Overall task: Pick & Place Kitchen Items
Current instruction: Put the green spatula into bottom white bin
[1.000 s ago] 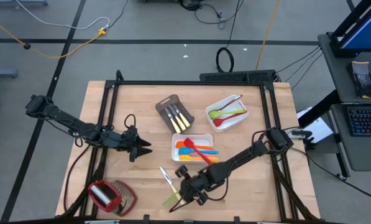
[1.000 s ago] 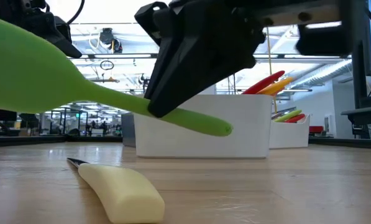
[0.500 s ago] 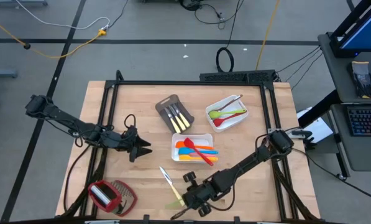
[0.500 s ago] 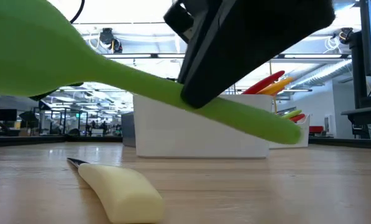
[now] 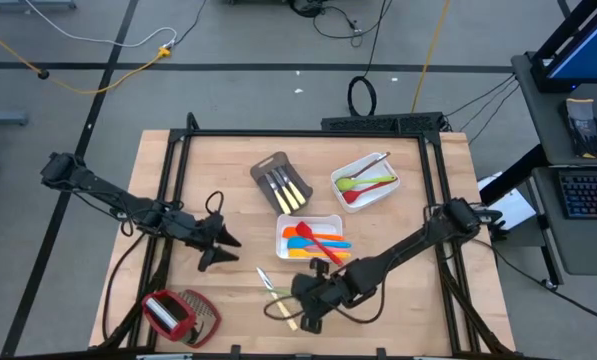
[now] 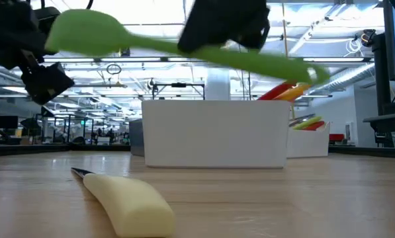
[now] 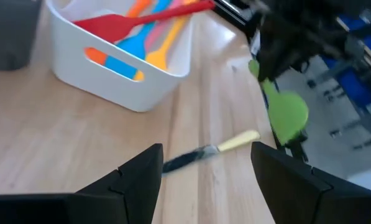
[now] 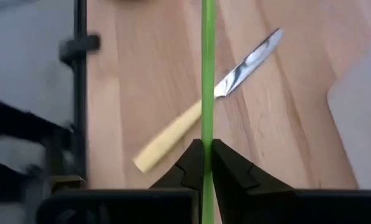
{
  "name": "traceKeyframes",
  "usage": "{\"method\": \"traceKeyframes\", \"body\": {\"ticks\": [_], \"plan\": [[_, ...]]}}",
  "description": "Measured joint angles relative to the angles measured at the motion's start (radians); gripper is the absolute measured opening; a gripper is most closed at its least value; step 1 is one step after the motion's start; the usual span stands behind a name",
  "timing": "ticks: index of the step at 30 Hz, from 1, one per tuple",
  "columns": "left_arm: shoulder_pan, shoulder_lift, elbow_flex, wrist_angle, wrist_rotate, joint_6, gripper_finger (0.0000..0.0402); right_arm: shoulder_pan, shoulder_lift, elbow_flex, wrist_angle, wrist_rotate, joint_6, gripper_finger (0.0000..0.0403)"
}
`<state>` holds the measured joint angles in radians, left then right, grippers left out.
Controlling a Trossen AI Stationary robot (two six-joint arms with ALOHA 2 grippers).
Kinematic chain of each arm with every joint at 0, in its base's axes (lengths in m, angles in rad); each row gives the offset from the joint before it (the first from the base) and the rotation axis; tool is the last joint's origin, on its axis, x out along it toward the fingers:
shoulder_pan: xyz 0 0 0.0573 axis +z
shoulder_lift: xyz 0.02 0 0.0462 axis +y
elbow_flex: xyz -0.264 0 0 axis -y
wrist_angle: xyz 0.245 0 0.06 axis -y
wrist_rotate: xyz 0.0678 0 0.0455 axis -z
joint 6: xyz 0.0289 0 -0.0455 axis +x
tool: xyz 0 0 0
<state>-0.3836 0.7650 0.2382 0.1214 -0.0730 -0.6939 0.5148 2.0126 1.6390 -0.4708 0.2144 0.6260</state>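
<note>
My right gripper [image 5: 305, 312] is near the table's near edge, shut on a green spatula [image 6: 85, 30] that shows lifted and nearly level in the low view. In the right wrist view the spatula [image 8: 207, 74] appears edge-on. A pale-handled knife [image 5: 268, 283] lies flat on the table beneath it, also seen as the knife [image 7: 210, 151] in the left wrist view. My left gripper [image 5: 221, 252] hovers open, left of the knife. Red, orange and blue utensils lie in a white tray [image 5: 284, 226]. My right gripper pinches the green spatula's handle about midway along [image 8: 207, 134] between its two fingers [image 8: 227, 167]. The fingers come from above and lie across the handle. The spatula is lifted clear of the table, nearly level, with its blade end [image 6: 85, 30] slightly higher than the free end [image 6: 316, 71].
A second white tray [image 5: 338, 175] with green and red utensils and a grey-brown tray [image 5: 263, 163] with knives sit toward the far side. A red-and-silver thing [image 5: 173, 313] lies at the near left corner. A black frame [image 5: 298, 131] borders the table.
My right gripper has risen, carrying the green spatula up. The spatula was tilted with its handle end low and now hangs higher and nearly level. My left gripper has shifted a little toward the near edge. The knife has stayed in place.
</note>
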Motion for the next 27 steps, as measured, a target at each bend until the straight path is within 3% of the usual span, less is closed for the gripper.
{"method": "traceKeyframes", "body": {"ticks": [7, 18, 27], "plan": [[0.000, 0.000, 0.000, 0.001, 0.048, 0.074, 0.0250, -0.017, -0.106, 0.000, -0.182, -0.033, 0.306, 0.0010], [0.000, 0.000, 0.000, 0.004, 0.046, 0.137, 0.0250, -0.040, -0.293, 0.000, -0.449, -0.332, 0.703, 0.0010], [0.003, 0.000, 0.000, 0.009, 0.039, 0.169, 0.0250, -0.210, -0.365, 0.000, -0.508, -0.634, 0.855, 0.0010]]}}
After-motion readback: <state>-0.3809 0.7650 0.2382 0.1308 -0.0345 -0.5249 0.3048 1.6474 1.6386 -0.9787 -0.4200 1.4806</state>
